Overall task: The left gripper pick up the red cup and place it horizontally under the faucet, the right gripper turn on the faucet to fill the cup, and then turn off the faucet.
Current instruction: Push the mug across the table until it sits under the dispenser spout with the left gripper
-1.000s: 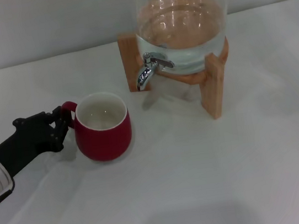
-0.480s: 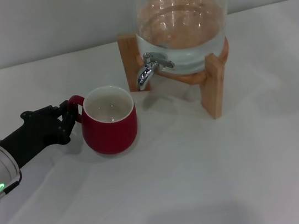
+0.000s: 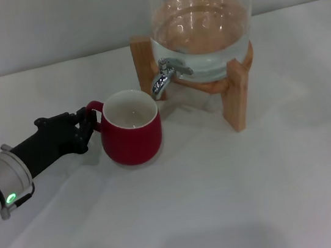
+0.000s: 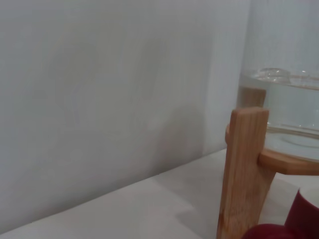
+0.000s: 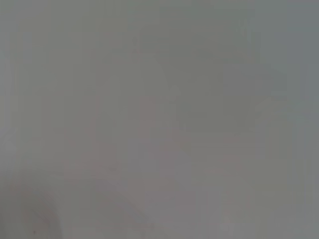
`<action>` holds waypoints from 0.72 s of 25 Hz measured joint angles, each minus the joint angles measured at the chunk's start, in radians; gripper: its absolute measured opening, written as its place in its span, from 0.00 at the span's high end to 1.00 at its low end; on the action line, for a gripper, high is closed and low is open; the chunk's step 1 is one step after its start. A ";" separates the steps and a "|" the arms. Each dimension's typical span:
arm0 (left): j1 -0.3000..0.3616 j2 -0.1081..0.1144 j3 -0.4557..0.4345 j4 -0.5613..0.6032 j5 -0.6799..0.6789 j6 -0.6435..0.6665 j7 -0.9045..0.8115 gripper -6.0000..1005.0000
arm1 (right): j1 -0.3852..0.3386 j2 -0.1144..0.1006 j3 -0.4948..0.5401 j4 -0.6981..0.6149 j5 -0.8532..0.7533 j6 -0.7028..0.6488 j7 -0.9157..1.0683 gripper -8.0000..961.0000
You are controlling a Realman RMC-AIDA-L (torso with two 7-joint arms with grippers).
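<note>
The red cup (image 3: 133, 131) stands upright on the white table, just left of and below the chrome faucet (image 3: 164, 78) of the glass dispenser (image 3: 201, 26). My left gripper (image 3: 89, 123) is shut on the cup's small red handle, its black forearm reaching in from the left. The cup's white inside looks empty. In the left wrist view a bit of the red cup (image 4: 291, 224) shows beside the wooden stand (image 4: 244, 169). The right gripper is out of view.
The wooden stand (image 3: 238, 92) holds the dispenser, which is partly filled with water. A grey wall runs behind the table (image 3: 237, 194).
My left gripper has moved the cup to the right and a little farther back, closer to the faucet's spout.
</note>
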 joint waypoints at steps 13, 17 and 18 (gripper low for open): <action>-0.027 0.000 0.056 -0.011 0.005 0.008 -0.096 0.87 | -0.001 0.001 0.006 0.000 0.000 0.026 0.000 0.25; -0.031 0.003 0.105 0.007 0.006 0.025 -0.173 0.87 | -0.004 0.001 0.006 0.000 0.001 0.033 0.000 0.25; -0.031 0.003 0.116 0.012 0.006 0.030 -0.186 0.87 | -0.005 0.001 0.006 0.000 0.001 0.034 0.000 0.25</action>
